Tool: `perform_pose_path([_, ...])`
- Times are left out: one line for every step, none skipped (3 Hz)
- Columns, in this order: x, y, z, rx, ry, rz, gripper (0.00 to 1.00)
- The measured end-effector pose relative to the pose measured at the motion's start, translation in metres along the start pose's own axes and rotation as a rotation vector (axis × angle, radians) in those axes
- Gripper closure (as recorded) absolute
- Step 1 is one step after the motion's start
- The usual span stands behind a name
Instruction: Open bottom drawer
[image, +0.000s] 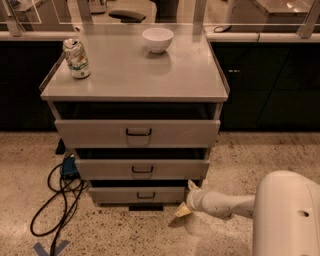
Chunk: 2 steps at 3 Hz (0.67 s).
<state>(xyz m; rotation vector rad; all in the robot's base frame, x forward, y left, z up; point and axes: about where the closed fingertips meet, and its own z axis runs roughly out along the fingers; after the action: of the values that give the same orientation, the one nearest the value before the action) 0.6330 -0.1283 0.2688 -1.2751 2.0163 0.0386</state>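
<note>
The bottom drawer (140, 194) is the lowest and shortest grey front of three in a metal cabinet, with a small dark pull handle (146, 195) at its centre. It stands slightly out, with a dark gap above it. My gripper (187, 199) is at the drawer's right end, just above the floor, at the tip of my white arm (225, 204), which reaches in from the lower right. One fingertip lies by the drawer's upper right corner and the other points down toward the floor.
The middle drawer (142, 169) and top drawer (138, 132) also stand slightly out. A can (76, 58) and a white bowl (157, 39) sit on the cabinet top (135, 75). Black cables (57, 200) loop on the floor at the left. Dark cabinets stand behind.
</note>
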Motion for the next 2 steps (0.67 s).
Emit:
perform_pose_path([-0.003, 0.003, 0.006, 0.009, -0.010, 0.010, 0.00])
perform_pose_path([0.011, -0.004, 0.030, 0.003, -0.019, 0.051, 0.00])
